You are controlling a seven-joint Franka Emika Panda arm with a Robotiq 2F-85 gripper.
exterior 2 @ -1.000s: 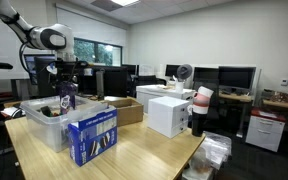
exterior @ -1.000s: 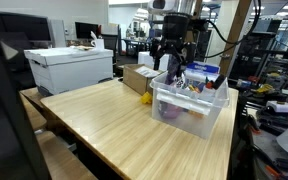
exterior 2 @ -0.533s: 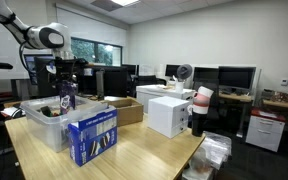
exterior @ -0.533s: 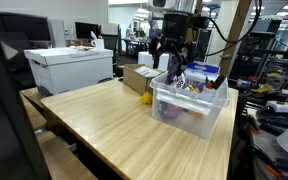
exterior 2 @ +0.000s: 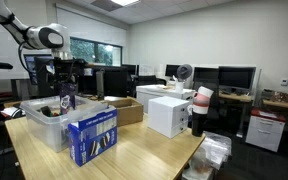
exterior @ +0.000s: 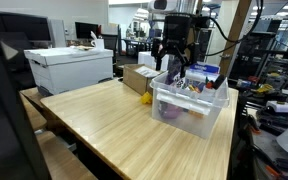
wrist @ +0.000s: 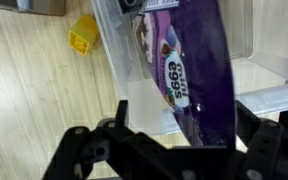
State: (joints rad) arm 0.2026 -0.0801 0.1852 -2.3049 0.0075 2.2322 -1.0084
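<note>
In the wrist view a purple snack bag [wrist: 189,70] with white print stands upright between the fingers of my gripper [wrist: 182,120]. The jaws stand wide apart; bare space shows between the left finger [wrist: 120,112] and the bag. The bag rises out of a clear plastic bin [exterior: 189,108] that holds several colourful items. In both exterior views the gripper [exterior: 173,68] [exterior 2: 66,86] hangs over the bin, its fingertips at the top of the bag [exterior 2: 67,99]. A small yellow object [wrist: 83,33] [exterior: 146,99] lies on the wooden table beside the bin.
A blue box [exterior 2: 92,136] stands by the bin. An open cardboard box [exterior: 137,78] and a white lidded box [exterior: 69,68] sit further along the table [exterior: 104,125]. A stack of cups [exterior 2: 200,110] stands near the white box [exterior 2: 167,112]. Office desks and monitors surround the table.
</note>
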